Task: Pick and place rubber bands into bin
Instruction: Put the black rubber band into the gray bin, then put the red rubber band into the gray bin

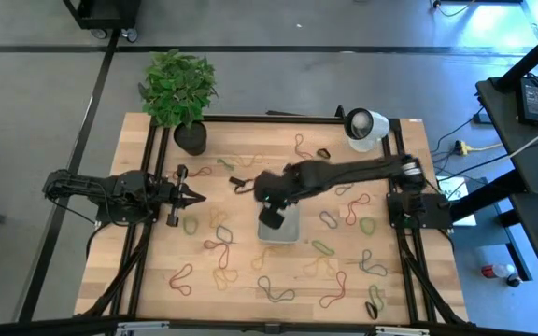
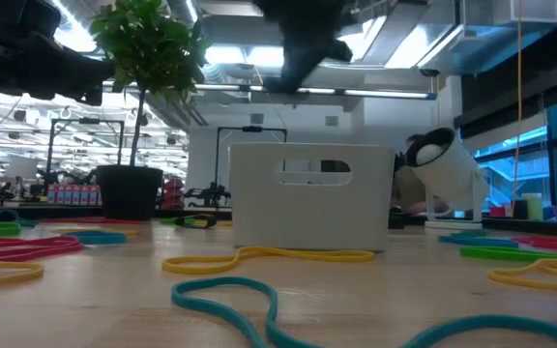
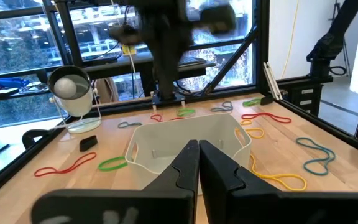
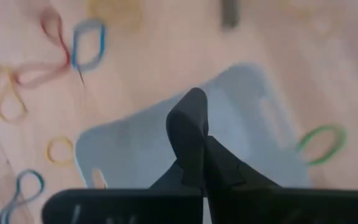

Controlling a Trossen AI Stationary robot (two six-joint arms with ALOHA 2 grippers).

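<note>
**Right gripper over the bin**

High view: my right gripper [image 1: 271,217] hovers above the bin [image 1: 279,230]; rubber bands [image 1: 220,246] are strewn on open wood around it. Left gripper [image 1: 194,197] waits beside the bin, fingers together.

Right wrist view: my fingers [image 4: 191,134] are pressed together above the bin [image 4: 129,149].

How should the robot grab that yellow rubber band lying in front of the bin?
Pinch the yellow rubber band at the narrow twist near its middle, coming straight down. It lies flat and floppy on the table, so no side gives an edge. The right gripper, over the bin, looks closest; the left gripper waits at the table's left.
</note>
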